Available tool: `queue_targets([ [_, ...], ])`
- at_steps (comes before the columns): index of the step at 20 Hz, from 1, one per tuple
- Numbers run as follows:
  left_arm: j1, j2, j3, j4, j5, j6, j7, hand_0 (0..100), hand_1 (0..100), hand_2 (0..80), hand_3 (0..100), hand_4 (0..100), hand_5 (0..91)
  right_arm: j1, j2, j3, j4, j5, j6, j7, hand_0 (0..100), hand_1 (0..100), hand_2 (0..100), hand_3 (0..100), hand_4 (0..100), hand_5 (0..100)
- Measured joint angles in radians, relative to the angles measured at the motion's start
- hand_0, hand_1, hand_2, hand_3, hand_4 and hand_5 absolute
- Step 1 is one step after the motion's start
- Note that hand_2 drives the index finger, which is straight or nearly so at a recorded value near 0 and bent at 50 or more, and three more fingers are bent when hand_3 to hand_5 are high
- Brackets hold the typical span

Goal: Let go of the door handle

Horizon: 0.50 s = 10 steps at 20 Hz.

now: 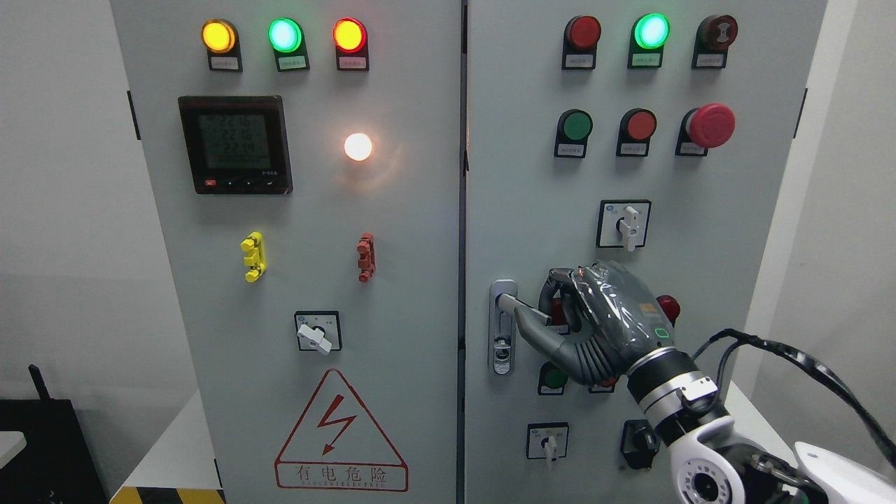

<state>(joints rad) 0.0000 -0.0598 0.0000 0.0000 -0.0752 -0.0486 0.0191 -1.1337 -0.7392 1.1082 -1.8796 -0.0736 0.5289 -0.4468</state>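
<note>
Head view, right hand (602, 322) beside door handle (509, 306), thumb touching lever, fingers curled

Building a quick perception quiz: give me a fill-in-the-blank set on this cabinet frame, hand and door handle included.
1. The hand at the door handle is the robot's ____ hand.
2. The handle sits on the ____ door of the cabinet.
3. The digital meter is mounted on the ____ door.
4. The warning triangle shows a red ____ symbol.

Missing words: right; right; left; lightning bolt
</note>
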Motion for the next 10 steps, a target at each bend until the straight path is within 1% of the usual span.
queue_targets([
  [10, 0.0, 0.0, 0.0, 0.0, 0.0, 0.0, 0.0, 12, 39, 0.0, 0, 0, 0.0, -0.002, 0.0, -0.003, 0.003, 0.0, 0.001, 0.0, 47, 33, 60, 100, 100, 100],
])
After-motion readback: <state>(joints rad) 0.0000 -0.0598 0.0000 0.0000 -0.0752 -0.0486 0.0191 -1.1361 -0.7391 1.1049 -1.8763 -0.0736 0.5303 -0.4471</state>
